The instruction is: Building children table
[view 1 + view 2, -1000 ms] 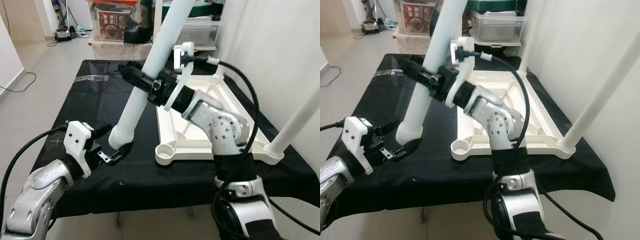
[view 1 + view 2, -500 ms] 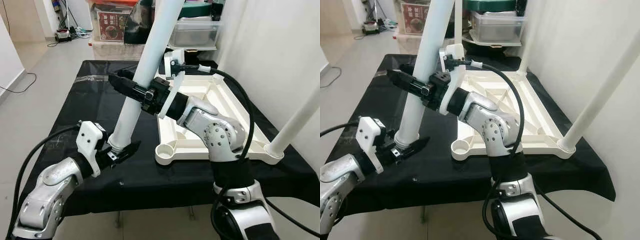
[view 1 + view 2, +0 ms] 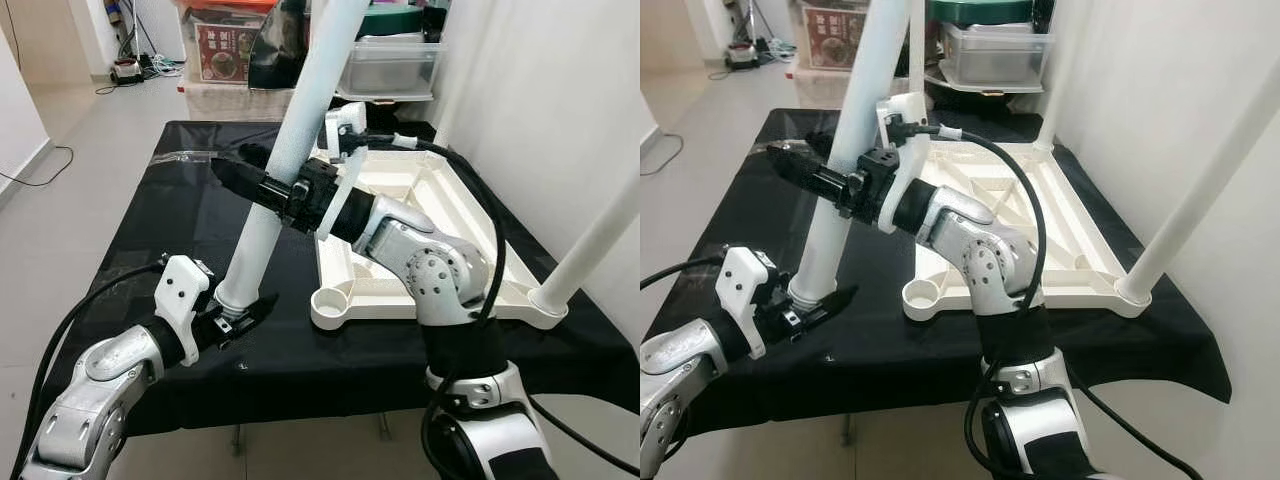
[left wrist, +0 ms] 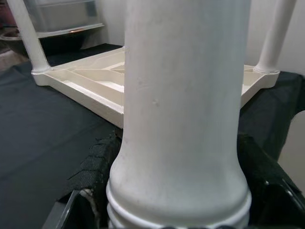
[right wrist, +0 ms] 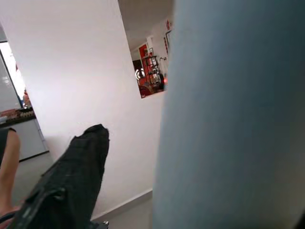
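One gripper holds one loose white table leg (image 3: 285,165), which leans tilted over the black-covered table (image 3: 150,215). Nearest, the left gripper (image 3: 235,315) is closed around the leg's flanged lower end, its fingers (image 4: 102,160) pressed to either side. Higher up the leg, the right gripper (image 3: 250,180) is open around the shaft. Beyond the leg's foot lies the upturned white tabletop (image 3: 420,215), an empty corner socket (image 3: 333,300) closest to the leg. Farther off, fitted legs (image 3: 590,250) stand up from the tabletop's corners.

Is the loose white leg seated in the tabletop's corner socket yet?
No. The leg leans outside the empty socket.
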`<state>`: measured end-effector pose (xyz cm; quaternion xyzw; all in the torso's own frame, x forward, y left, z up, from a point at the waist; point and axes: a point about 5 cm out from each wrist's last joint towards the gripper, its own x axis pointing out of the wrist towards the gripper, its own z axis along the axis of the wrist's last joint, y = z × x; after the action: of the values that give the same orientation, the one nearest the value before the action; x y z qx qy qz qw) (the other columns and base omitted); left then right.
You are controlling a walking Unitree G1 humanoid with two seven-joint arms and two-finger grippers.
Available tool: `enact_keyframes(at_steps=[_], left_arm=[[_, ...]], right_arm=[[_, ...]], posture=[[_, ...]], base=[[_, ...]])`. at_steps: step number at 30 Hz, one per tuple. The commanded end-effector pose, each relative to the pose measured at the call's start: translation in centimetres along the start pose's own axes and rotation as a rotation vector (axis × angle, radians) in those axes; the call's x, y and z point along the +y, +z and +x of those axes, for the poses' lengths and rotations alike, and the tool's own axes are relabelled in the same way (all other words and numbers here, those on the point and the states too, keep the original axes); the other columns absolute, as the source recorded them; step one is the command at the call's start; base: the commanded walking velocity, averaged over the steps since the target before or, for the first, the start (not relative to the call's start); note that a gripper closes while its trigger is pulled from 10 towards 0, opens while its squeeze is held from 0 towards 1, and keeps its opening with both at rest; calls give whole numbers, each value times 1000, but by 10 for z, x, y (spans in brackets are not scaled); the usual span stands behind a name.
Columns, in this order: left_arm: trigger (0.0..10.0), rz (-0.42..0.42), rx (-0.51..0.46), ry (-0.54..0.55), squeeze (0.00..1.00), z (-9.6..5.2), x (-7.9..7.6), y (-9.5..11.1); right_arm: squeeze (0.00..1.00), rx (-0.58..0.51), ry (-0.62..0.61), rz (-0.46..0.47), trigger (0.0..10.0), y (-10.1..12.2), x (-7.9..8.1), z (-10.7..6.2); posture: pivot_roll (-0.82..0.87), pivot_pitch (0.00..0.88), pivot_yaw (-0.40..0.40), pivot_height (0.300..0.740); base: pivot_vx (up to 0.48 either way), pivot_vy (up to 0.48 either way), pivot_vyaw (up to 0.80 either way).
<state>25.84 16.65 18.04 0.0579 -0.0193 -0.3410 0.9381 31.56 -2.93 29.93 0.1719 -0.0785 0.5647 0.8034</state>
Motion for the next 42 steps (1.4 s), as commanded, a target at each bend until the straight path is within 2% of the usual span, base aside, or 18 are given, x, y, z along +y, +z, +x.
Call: enact_keyframes(at_steps=[1,3,5,6,9,10,12,14,16,20,21,25,27,28,30,31,32,42], left_arm=[[10000,-27,-31,-91,0,-2,-12,7],[10000,-39,-35,-133,0,-4,-18,7],[10000,-39,-35,-133,0,-4,-18,7],[10000,-48,-39,-192,0,-6,-28,9],[10000,-61,-46,-238,0,-8,-35,10],[10000,-89,-60,-345,0,-11,-51,16],[10000,-89,-60,-345,0,-11,-51,16],[10000,-94,-50,-389,0,-12,-58,15],[10000,-101,10,-454,0,-21,-67,7],[10000,-108,33,-460,0,-27,-67,4],[10000,-111,42,-458,0,-28,-66,3],[10000,-113,55,-457,0,-31,-66,1],[10000,-124,89,-450,0,-38,-65,-5],[10000,-132,107,-443,0,-43,-64,-7],[10000,-132,113,-437,0,-46,-62,-7],[10000,-132,113,-437,0,-46,-62,-7],[10000,-129,118,-431,0,-47,-60,-6],[10000,-110,131,-454,0,-47,-59,-6]], right_arm=[[0,-29,82,-29,10000,4,3,-3],[0,-31,140,-25,10000,4,5,-6],[0,-31,140,-25,10000,4,5,-6],[0,-24,220,-9,10000,2,8,-12],[0,-18,288,11,10000,0,11,-17],[0,22,404,49,10000,-12,17,-24],[0,22,404,49,10000,-12,17,-24],[0,41,444,57,10000,-18,20,-26],[0,51,496,87,10000,-24,25,-26],[0,45,521,101,9725,-23,24,-28],[0,43,529,105,8627,-22,24,-29],[0,42,541,108,8941,-21,24,-31],[0,49,576,105,9216,-20,26,-35],[0,69,609,96,7137,-21,27,-40],[0,83,627,94,1098,-23,28,-44],[0,83,627,94,1098,-23,28,-44],[0,92,640,99,0,-25,28,-46],[0,124,681,137,0,-32,35,-49]], posture=[[54,0,-42,740],[54,0,-42,740],[54,0,-42,740],[58,0,-43,740],[60,0,-45,740],[76,0,-56,740],[76,0,-56,740],[78,0,-57,740],[79,0,-55,740],[82,0,-58,740],[82,0,-58,740],[79,0,-58,740],[68,0,-49,740],[69,0,-50,740],[69,0,-50,740],[69,0,-50,740],[70,0,-52,740],[68,0,-51,740]], base=[[0,0,0],[0,0,0],[0,0,0],[0,0,0],[0,0,0],[0,0,0],[0,0,0],[0,0,0],[0,0,0],[0,0,0],[0,0,0],[0,0,0],[0,0,0],[0,0,0],[0,0,0],[0,0,0],[0,0,0],[0,0,0]])
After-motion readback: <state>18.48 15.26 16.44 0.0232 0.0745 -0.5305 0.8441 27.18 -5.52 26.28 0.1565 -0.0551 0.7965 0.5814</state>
